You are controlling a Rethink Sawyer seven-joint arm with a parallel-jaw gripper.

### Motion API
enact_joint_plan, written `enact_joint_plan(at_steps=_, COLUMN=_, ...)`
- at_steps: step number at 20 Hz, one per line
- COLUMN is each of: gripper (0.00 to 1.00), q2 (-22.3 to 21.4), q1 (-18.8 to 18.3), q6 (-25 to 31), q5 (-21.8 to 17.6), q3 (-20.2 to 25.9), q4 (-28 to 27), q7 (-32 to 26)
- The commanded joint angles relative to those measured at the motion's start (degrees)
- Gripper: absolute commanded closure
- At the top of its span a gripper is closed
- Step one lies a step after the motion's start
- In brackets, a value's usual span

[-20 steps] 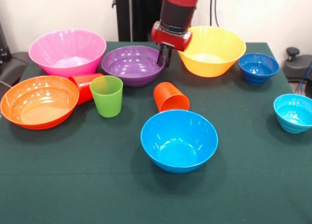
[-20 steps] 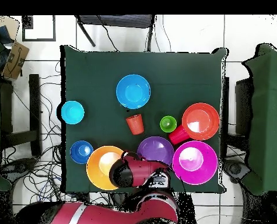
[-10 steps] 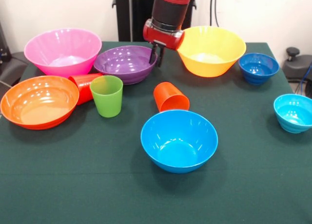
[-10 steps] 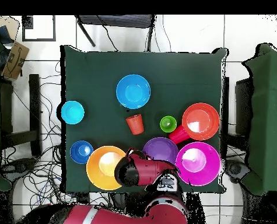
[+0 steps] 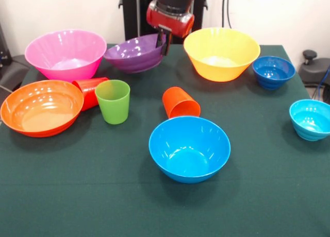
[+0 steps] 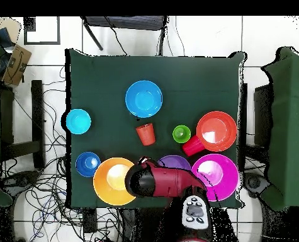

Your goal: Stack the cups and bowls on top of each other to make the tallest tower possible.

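purple bowl (image 5: 135, 53), tilted and lifted off the green tabletop (image 5: 258, 196), hangs between pink bowl (image 5: 67, 54) and yellow bowl (image 5: 221, 52), its rim pinched by the end effector (image 5: 165, 43).

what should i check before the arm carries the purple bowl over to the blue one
1. Grip on the purple bowl: ok, the gripper is shut on its rim and the bowl hangs tilted off the table.
2. Hold is secure: cannot tell, it is pinched at one rim edge only.
3. Blue bowl upright and empty: ok.
4. Path clear: not ok, the orange cup lies on its side between them.
5. Pink bowl and yellow bowl clear of the lifted bowl: not ok, the pink bowl is right up against it.
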Motion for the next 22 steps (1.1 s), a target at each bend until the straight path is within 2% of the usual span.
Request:
enact_joint_plan(at_steps=1, gripper=1.00, q2=-9.27, q1=-3.77, q6=14.17, q5=3.78, q3=13.53, q4=1.74, q7=-3.79)
enact_joint_plan(at_steps=4, gripper=1.00, q2=-11.74, q1=-3.95, q6=18.29, q5=5.29, q3=15.59, q4=0.58, q7=-4.13)
enact_joint_plan(at_steps=7, gripper=1.00, q2=-13.92, q1=-1.64, q6=23.98, q5=6.09, q3=14.54, q4=-3.51, q7=-2.87)
enact_joint_plan(at_steps=9, gripper=1.00, q2=-14.69, q1=-0.03, q6=26.91, q5=5.28, q3=13.58, q4=-6.64, q7=-2.63)
enact_joint_plan(at_steps=16, gripper=1.00, q2=-13.75, q1=0.36, q6=32.39, q5=1.33, q3=15.99, q4=-16.86, q7=-8.52)
enact_joint_plan(at_steps=19, gripper=1.00, q2=-13.34, q1=-1.45, q6=34.42, q5=1.38, q3=18.37, q4=-18.30, q7=-11.93)
enact_joint_plan(at_steps=22, gripper=1.00, q2=-12.06, q1=-2.39, q6=33.86, q5=1.21, q3=19.60, q4=-18.95, q7=-12.10)
